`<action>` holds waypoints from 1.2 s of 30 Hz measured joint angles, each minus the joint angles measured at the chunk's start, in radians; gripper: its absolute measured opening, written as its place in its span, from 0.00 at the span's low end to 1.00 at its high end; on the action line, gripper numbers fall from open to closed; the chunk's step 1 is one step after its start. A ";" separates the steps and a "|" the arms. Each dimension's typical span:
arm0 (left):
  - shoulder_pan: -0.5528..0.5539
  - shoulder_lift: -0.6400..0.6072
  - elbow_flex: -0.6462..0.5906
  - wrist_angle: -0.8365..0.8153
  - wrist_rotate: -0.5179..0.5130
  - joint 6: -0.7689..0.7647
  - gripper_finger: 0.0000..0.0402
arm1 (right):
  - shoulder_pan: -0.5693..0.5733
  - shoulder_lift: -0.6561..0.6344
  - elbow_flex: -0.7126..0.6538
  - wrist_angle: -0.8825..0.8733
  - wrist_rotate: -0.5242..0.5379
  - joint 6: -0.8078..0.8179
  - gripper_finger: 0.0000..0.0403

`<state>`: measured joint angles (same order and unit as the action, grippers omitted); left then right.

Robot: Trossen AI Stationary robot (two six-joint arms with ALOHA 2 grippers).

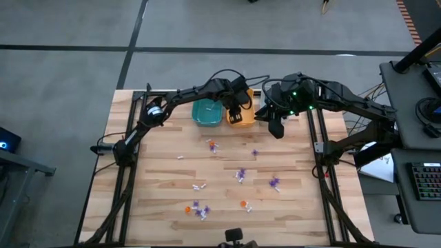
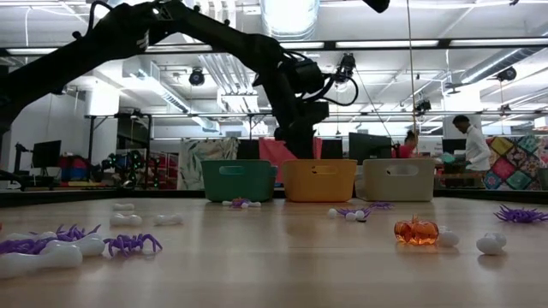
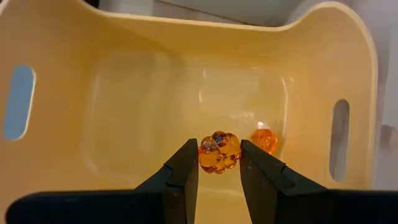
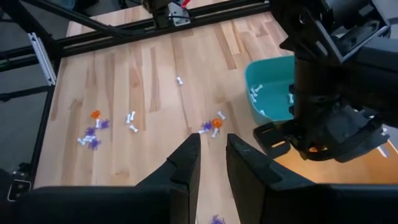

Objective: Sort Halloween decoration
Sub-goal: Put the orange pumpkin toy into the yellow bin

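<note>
L gripper (image 3: 219,165) over orange bin (image 3: 186,37), clamped on orange pumpkin (image 3: 218,151) — one pumpkin (image 3: 264,140) already inside. White bits in teal bin (image 4: 267,87). R gripper (image 4: 211,158) narrow, empty, near bins. Most trinkets (image 1: 240,175) left on table (image 1: 165,172) — sorting early.

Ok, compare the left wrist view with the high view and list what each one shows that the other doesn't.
Only the left wrist view: a small orange pumpkin clamped in the left pincer, and a second orange trinket lying on the floor of the orange bin.

Only the high view: the teal bin, the right pincer hovering beside the bins, and orange, purple and white trinkets scattered over the table.

Both: the orange bin with the left pincer above it.
</note>
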<state>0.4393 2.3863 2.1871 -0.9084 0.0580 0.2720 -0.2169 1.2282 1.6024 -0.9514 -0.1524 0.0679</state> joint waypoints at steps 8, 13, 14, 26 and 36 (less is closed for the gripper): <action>-0.001 0.023 -0.006 -0.021 0.000 -0.059 0.19 | 0.000 0.000 0.000 0.000 0.025 0.010 0.16; -0.005 0.037 -0.006 -0.030 0.007 -0.079 0.19 | 0.000 0.000 0.000 -0.001 0.025 0.010 0.16; -0.004 0.038 -0.006 -0.030 0.007 -0.079 0.19 | 0.000 0.000 0.000 -0.001 0.025 0.010 0.16; -0.005 0.039 -0.006 -0.035 0.007 -0.085 0.19 | 0.000 0.000 0.000 -0.001 0.025 0.007 0.16; -0.005 0.039 -0.006 -0.035 0.006 -0.106 0.26 | 0.000 0.000 0.000 -0.001 0.025 0.002 0.16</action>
<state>0.4347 2.4256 2.1811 -0.9432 0.0638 0.1660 -0.2169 1.2282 1.6024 -0.9524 -0.1276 0.0695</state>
